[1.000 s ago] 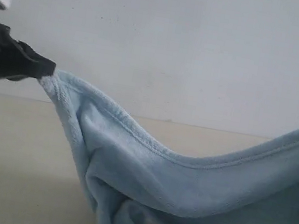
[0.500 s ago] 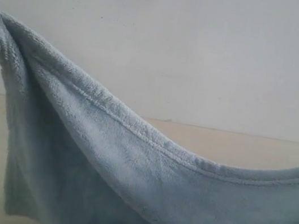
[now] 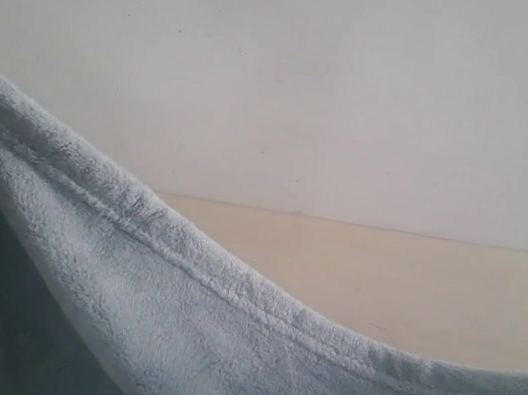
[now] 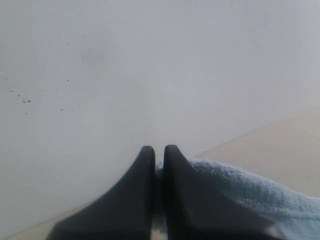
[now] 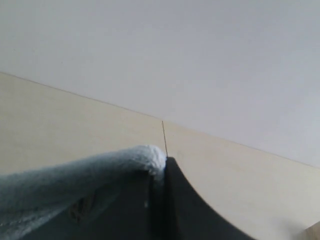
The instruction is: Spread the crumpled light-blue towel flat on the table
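Holds the towel (image 3: 218, 352) up off the table (image 3: 412, 283) by two parts of its edge; drapes it in a long sag across the exterior view, high at the left side, dipping low toward the right, hemmed edge uppermost along the curve; fills the lower part of that view with pale blue pile, lower border out of frame, so cannot tell there whether any cloth touches the table. Pinches one bit of towel with the left gripper (image 4: 158, 150), dark jaws pressed nearly together with only a thin sliver between them; fluffy cloth bulging out just beside one finger and trailing away above the table. Clamps another part of the edge with the right gripper (image 5: 159, 167), jaws drawn narrow on a rounded fold of terry at the tips; lets the cloth fall off to one side. Shows table behind the sag, meeting the white wall (image 3: 363, 92) in a straight line; a few dark specks on that wall.
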`<action>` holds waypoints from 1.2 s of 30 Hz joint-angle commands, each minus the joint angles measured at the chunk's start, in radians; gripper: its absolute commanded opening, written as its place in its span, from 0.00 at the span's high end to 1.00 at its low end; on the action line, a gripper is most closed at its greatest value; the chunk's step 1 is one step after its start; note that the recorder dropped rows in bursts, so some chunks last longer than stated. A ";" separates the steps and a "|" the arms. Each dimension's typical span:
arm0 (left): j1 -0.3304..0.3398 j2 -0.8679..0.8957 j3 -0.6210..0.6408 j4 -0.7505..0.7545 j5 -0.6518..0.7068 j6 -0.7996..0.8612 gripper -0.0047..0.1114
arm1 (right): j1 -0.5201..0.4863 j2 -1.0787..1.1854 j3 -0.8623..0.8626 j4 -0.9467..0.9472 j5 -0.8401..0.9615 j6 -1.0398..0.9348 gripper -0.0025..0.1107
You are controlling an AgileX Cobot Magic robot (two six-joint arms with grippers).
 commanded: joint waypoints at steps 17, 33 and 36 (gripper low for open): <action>0.003 0.123 0.167 -0.005 0.389 0.060 0.92 | 0.154 0.236 -0.002 -0.166 -0.002 0.001 0.98; 0.003 0.644 -0.129 -0.005 0.276 0.094 0.92 | -0.271 0.914 -0.002 0.048 -0.605 0.108 0.98; 0.003 0.698 -0.154 -0.005 0.249 0.106 0.92 | -0.336 1.022 -0.020 0.056 -0.664 0.110 0.98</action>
